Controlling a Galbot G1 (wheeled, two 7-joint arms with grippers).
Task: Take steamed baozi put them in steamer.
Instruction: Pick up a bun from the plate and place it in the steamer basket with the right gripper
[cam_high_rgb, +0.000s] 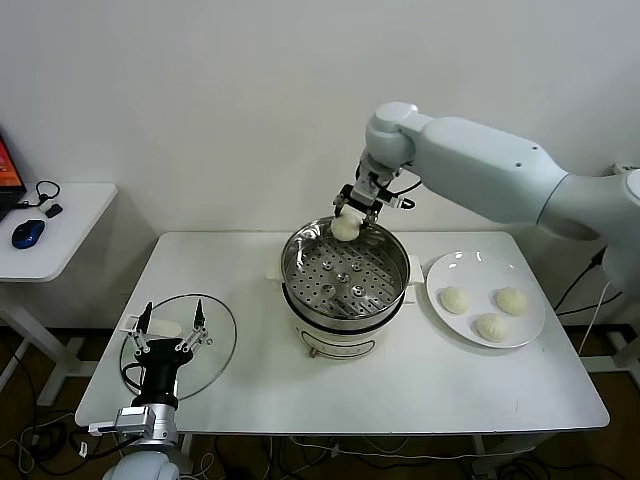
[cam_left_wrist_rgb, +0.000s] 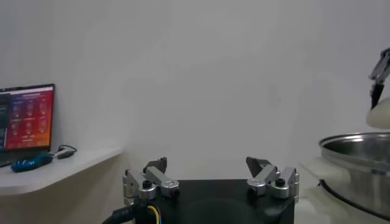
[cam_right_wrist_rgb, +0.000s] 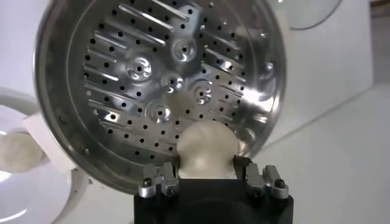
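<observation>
The steel steamer (cam_high_rgb: 345, 272) stands mid-table with its perforated tray (cam_right_wrist_rgb: 159, 85) bare. My right gripper (cam_high_rgb: 348, 221) is shut on one cream baozi (cam_high_rgb: 345, 228) and holds it above the steamer's far rim; in the right wrist view the baozi (cam_right_wrist_rgb: 206, 149) sits between the fingers over the tray's edge. Three more baozi (cam_high_rgb: 455, 299), (cam_high_rgb: 511, 300), (cam_high_rgb: 491, 326) lie on the white plate (cam_high_rgb: 530, 330) to the right of the steamer. My left gripper (cam_high_rgb: 168, 328) is open and empty, parked over the glass lid at the front left.
The round glass lid (cam_high_rgb: 212, 365) lies flat at the table's front left. A side desk (cam_high_rgb: 60, 225) at the far left holds a blue mouse (cam_high_rgb: 28, 233) and a laptop (cam_left_wrist_rgb: 27, 117). The wall is close behind the table.
</observation>
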